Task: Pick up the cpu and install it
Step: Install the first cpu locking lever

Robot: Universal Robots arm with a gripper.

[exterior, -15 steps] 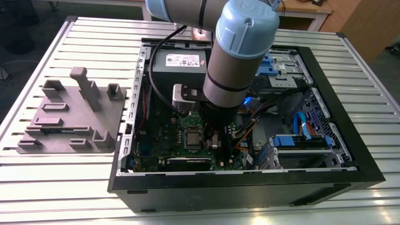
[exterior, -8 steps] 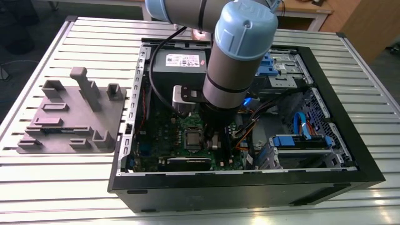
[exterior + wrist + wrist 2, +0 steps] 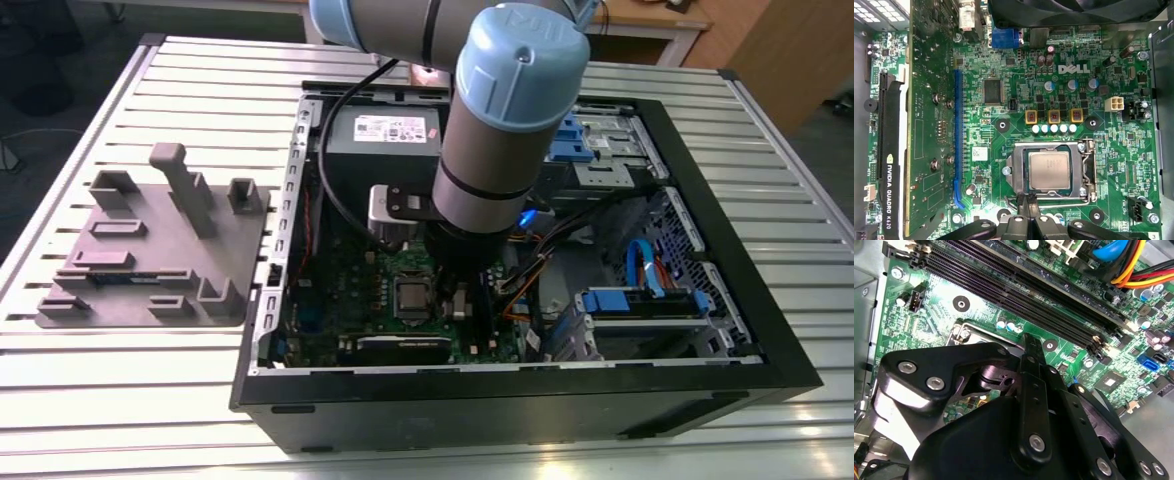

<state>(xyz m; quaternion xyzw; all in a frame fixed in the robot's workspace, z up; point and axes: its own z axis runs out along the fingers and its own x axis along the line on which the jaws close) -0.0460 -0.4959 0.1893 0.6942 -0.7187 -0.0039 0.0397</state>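
One small square silver-topped cpu [image 3: 1049, 170] is seen seated flat in the metal-framed socket [image 3: 1085, 172], just ahead of the black gripper [image 3: 1028, 212]. Fingertips appear pressed together, holding nothing. Seating should be checked flush and square in the socket before any load is applied.

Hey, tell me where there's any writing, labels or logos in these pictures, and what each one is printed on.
Large white maker's logo: on the green circuit board.
White maker's lettering: along the black edge of the green graphics card.
White printed label: on the dark gray power-supply box, too small to read.
Engraving: on the silver square cpu in its socket, too faint to read.
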